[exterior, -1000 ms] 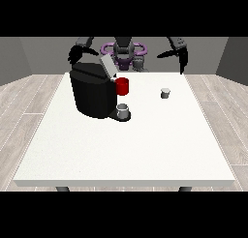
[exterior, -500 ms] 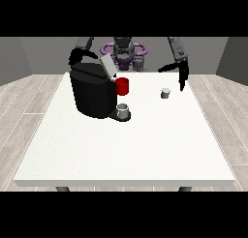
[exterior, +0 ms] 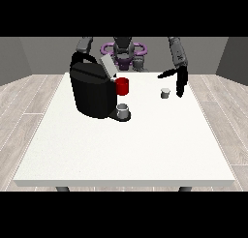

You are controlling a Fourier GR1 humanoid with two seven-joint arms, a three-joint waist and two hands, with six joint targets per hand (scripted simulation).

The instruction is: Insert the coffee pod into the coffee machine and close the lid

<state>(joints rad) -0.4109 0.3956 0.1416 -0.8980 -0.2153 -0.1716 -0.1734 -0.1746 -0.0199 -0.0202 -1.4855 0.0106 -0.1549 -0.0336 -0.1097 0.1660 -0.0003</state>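
pod (exterior: 165,93) upright on bench (exterior: 126,150), at 3 o'clock of coffee machine (exterior: 92,91), well apart | hand at view's right (exterior: 179,80) just beside pod at 2 o'clock, fingers (exterior: 180,89) straight, pointing down, thumb out, holding nothing | machine lid (exterior: 108,66) raised, cup (exterior: 123,109) under spout | other hand hidden behind machine

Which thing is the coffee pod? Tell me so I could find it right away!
Find the big black coffee machine on the white table. Look across to the view's right, past the red part on the machine's side: the coffee pod is the tiny pale cup standing alone, just beside the black hand at the view's right. The other small cup sits right at the machine's foot.
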